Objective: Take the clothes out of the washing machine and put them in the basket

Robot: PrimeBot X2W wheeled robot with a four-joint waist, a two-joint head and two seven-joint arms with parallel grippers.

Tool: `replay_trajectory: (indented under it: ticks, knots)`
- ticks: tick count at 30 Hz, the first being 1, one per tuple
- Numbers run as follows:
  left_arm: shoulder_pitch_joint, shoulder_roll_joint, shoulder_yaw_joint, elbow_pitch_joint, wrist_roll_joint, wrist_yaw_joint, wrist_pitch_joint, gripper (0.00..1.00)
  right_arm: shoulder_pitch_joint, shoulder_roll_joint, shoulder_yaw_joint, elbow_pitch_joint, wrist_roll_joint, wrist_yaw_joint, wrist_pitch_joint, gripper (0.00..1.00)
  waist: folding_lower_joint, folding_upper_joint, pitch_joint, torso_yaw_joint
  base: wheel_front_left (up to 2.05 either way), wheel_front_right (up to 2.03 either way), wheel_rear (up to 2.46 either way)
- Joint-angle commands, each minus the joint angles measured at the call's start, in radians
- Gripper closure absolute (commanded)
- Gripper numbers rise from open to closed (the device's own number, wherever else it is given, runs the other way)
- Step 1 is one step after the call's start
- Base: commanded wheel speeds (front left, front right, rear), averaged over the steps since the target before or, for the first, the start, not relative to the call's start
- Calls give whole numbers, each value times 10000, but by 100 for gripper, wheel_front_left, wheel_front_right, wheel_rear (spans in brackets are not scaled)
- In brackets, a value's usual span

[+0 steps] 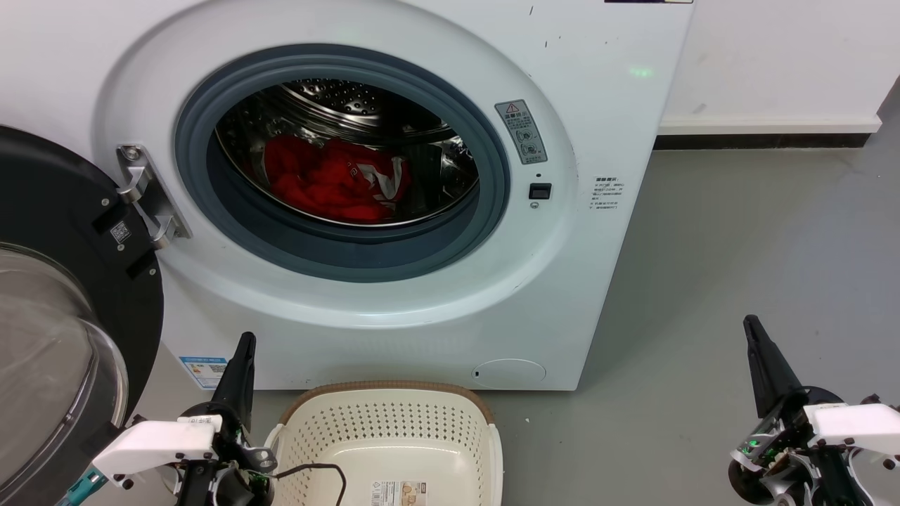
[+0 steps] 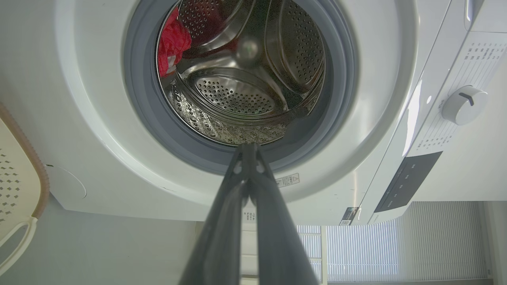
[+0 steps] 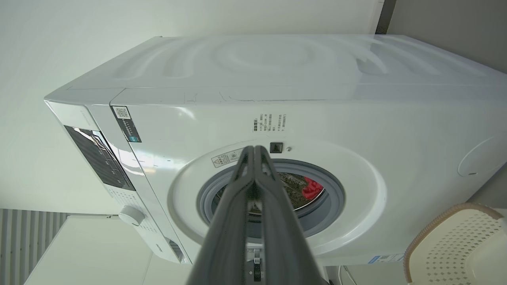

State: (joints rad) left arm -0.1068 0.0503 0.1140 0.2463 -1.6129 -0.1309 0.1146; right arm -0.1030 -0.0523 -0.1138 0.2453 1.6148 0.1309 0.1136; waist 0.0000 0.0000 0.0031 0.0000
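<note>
The white washing machine [image 1: 492,295] fills the head view with its door [image 1: 56,337] swung open at the left. Red clothes [image 1: 330,179] with a white patch lie in the steel drum; the same clothes [image 2: 171,41] show at the drum's upper left in the left wrist view and as clothes [image 3: 313,189] in the right wrist view. The cream basket [image 1: 394,422] stands empty on the floor before the machine. My left gripper [image 1: 245,341] is shut, empty, beside the basket's left rim. My right gripper [image 1: 751,323] is shut, empty, over the floor at the right.
Grey floor [image 1: 738,232] spreads to the right of the machine up to a white wall with a dark skirting. The open glass door stands close to my left arm. A thin black cable [image 1: 316,469] hangs over the basket's near left rim.
</note>
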Motion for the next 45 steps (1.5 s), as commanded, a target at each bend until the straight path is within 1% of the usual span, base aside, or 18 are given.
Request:
replay_trajectory:
  ticks: [1, 24, 25, 31, 36, 41, 45]
  knots:
    - [-56, -9, 12, -19, 17, -17, 4, 100, -151, 43, 8, 9, -66, -4, -1, 100, 0, 0, 0, 0, 0, 0, 0]
    - [-56, -9, 12, -19, 18, -16, 4, 100, -151, 43, 8, 9, -67, -4, -1, 100, 0, 0, 0, 0, 0, 0, 0]
    - [2, -2, -1, 14, -1, 2, -3, 0, 4, 0, 1, 10, 1, -2, -2, 0, 0, 0, 1, 0, 0, 0, 0]
    - [-33, -3, -288, -23, 115, 2, -267, 0, 78, 3, 195, -85, -145, -2, -267, 0, 0, 0, 7, -6, 0, 0, 0]
    - [-98, -1, -461, -204, 489, 2, -524, 0, 117, 4, 310, -226, -585, -2, -521, 0, 0, 0, 12, -10, 0, 0, 0]
    - [-145, -1, -552, -436, 1394, 2, -759, 0, 151, 5, 298, -408, -1505, -2, -754, 0, 0, 0, 20, -15, 0, 0, 0]
    - [-188, 0, -541, -651, 2290, 2, -937, 0, 185, 4, 331, -602, -2625, -2, -934, 0, 0, 0, 25, -19, 0, 0, 0]
